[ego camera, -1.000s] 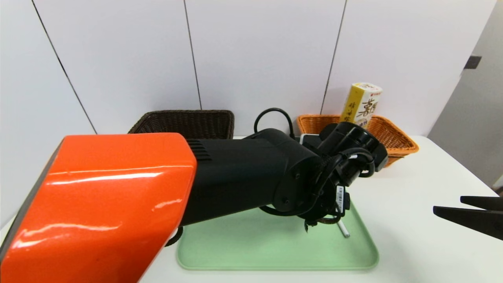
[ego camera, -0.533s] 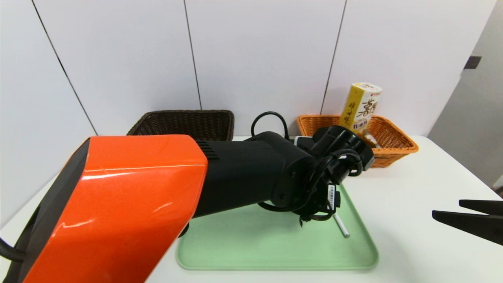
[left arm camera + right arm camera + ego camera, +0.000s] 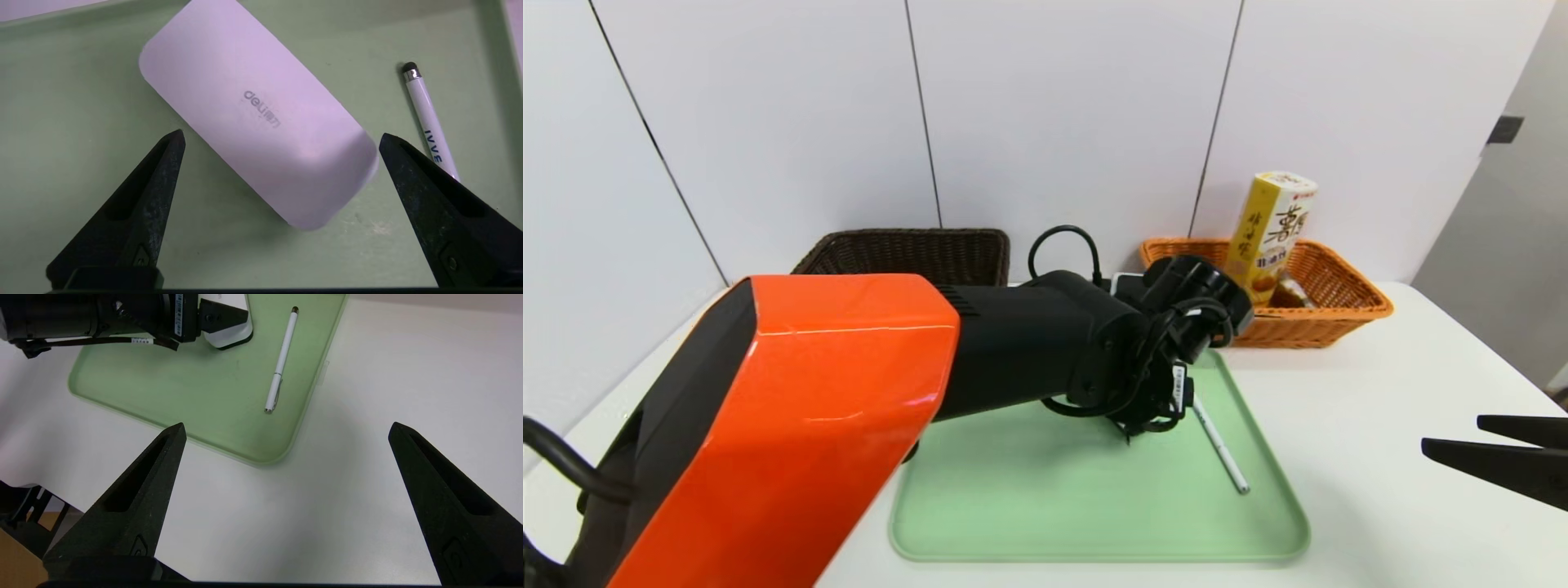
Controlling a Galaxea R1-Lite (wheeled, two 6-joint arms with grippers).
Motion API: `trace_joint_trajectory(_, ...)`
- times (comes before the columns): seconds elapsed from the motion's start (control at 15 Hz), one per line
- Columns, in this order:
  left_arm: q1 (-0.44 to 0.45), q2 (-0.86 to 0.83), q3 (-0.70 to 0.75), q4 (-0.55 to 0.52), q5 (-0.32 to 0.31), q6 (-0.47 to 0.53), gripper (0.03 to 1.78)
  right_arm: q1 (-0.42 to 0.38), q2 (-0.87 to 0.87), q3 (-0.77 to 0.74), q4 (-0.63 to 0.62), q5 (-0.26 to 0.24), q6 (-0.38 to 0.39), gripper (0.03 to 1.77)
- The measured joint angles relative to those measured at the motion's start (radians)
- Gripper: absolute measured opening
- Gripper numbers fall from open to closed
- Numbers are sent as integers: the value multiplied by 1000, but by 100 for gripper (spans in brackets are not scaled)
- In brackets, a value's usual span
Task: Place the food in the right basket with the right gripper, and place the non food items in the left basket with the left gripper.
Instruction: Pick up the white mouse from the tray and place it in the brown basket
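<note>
Between the spread fingers of the left tool (image 3: 280, 136), white case (image 3: 257, 118), unheld.

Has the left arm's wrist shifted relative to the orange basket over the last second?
Yes. In the head view the left gripper's wrist has slid toward the picture's left, uncovering more of the orange basket, and now sits over the green tray.

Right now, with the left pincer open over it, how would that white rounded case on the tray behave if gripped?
The white case looks rigid, so probably won't flex. Its smooth, rounded edges may slip between the left pincer tips. Lying flat on the green tray, it seems unlikely to roll, unlike the stylus pen beside it.
</note>
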Motion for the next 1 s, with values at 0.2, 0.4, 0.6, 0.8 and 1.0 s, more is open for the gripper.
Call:
trace_joint_trajectory(0.2,14,7,0,-1,0,1,169,9,0,0,0,0,0,171)
trace_joint_trajectory(0.4,17,10,0,-3,-1,1,169,13,0,0,0,1,0,171)
trace_joint_trajectory(0.6,18,10,0,-17,-3,10,169,13,-1,0,0,0,-1,171)
trace_joint_trajectory(0.8,18,13,0,-46,-8,30,169,16,-1,0,0,1,-3,171)
trace_joint_trajectory(1.0,18,20,0,-51,-9,31,169,19,-1,0,0,0,-3,171)
